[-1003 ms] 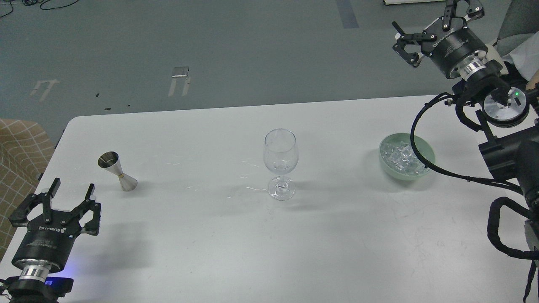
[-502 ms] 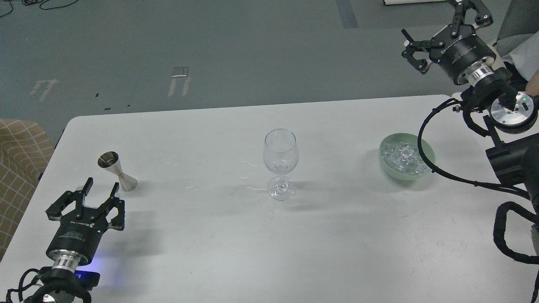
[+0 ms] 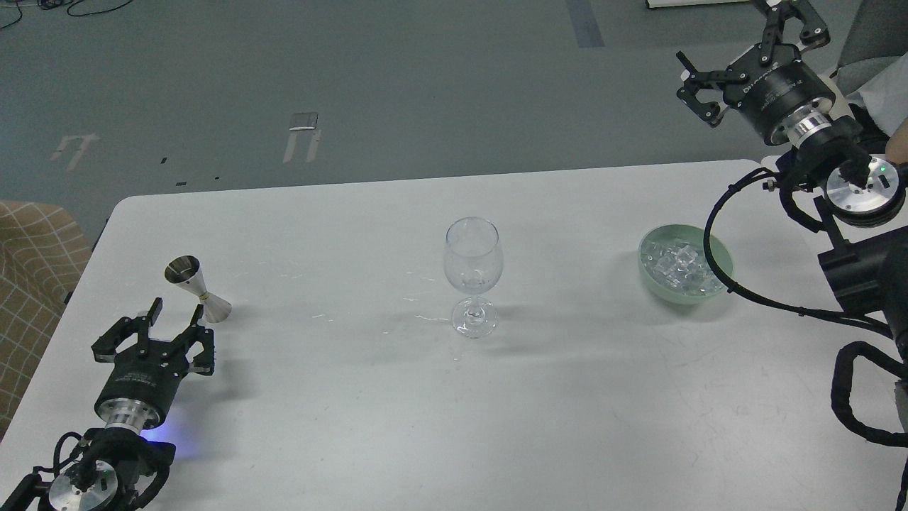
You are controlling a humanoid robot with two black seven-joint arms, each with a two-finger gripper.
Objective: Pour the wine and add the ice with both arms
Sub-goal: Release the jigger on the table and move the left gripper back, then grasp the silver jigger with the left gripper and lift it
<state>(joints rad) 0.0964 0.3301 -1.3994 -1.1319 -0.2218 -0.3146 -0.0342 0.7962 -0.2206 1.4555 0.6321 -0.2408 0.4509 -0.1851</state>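
Note:
A clear wine glass [image 3: 473,275] stands upright at the middle of the white table [image 3: 454,397]; a trace of clear liquid at its bowl's bottom can barely be told. A steel jigger [image 3: 197,288] stands at the left; the wine in it cannot be seen. The ice [image 3: 677,266] is a heap of clear cubes in a pale green bowl [image 3: 716,247] at the right. My left gripper [image 3: 174,311] is open and empty, just below the jigger. My right gripper [image 3: 745,39] is open and empty, raised high beyond the table's far right edge, above and behind the bowl.
Small wet streaks [image 3: 418,316] lie on the table left of the glass. My right arm's black cable [image 3: 716,234] loops over the bowl's right rim. A checked tan cushion [image 3: 32,248] sits off the table's left edge. Grey floor lies beyond the far edge.
My left gripper has moved down and to the right, closer to the jigger. My right gripper has barely moved. Glass, jigger and bowl have not moved.

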